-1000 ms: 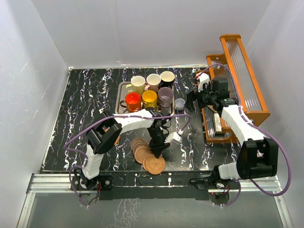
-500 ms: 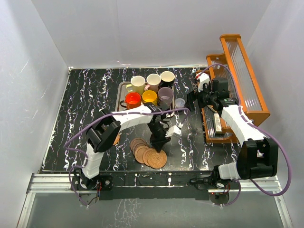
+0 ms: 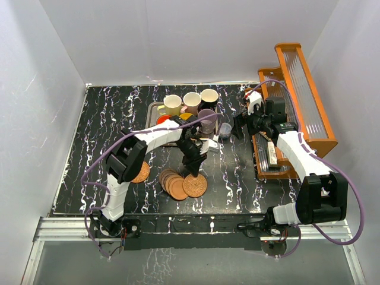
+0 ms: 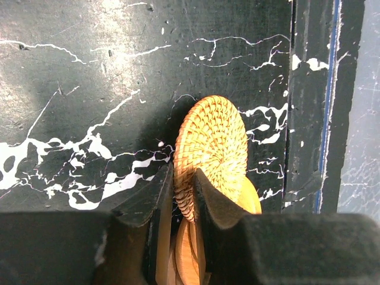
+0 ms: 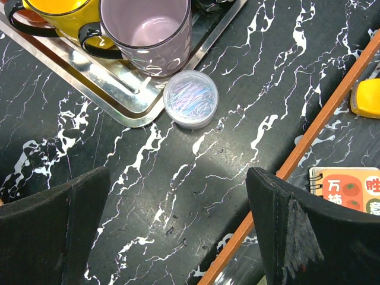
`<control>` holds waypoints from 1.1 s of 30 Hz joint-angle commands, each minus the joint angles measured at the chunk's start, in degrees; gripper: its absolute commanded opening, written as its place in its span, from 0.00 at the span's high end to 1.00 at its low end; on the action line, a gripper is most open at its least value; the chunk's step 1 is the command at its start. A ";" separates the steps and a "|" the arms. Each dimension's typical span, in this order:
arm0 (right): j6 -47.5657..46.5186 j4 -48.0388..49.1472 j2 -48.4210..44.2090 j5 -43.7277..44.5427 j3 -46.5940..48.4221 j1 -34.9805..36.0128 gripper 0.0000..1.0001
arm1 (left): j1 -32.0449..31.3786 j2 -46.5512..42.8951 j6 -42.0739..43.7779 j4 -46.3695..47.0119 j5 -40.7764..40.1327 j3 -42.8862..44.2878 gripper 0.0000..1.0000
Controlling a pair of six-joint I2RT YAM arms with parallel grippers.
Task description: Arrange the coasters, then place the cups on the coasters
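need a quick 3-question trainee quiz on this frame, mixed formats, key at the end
1. True or false: the right gripper is open and holds nothing.
2. What do the left gripper's fingers pinch? A) a woven coaster B) a purple mug C) the small jar
3. How many cups stand on coasters?
Key: 1 true. 2 A, gripped by its edge. 3 none; they sit in the steel tray.

Bare bench (image 3: 101, 136) lies open left of the steel tray (image 5: 119, 95) packed with cups (image 3: 191, 100); the jar (image 5: 190, 99) and wooden rack (image 3: 309, 101) crowd the right.
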 commanded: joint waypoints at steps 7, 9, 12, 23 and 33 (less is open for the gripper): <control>-0.86 3.44 0.11 0.68 -0.34 -0.30 0.02 | 2.68 -1.90 0.77 -3.24 7.19 3.94 1.00; -0.88 3.42 0.12 0.64 -0.34 -0.32 0.02 | 3.67 -2.10 0.31 -3.47 8.04 4.32 1.00; -0.96 3.44 0.29 0.68 -0.30 -0.32 0.02 | 5.32 -2.76 -0.55 -3.41 9.83 4.44 1.00; -1.06 3.42 0.24 1.15 -0.24 -0.26 0.02 | 10.71 -8.97 -1.60 -2.83 13.31 1.64 1.00; -1.06 3.42 -0.09 0.93 -0.25 -0.27 0.02 | 17.12 -16.49 -1.30 -4.12 10.82 -1.14 1.00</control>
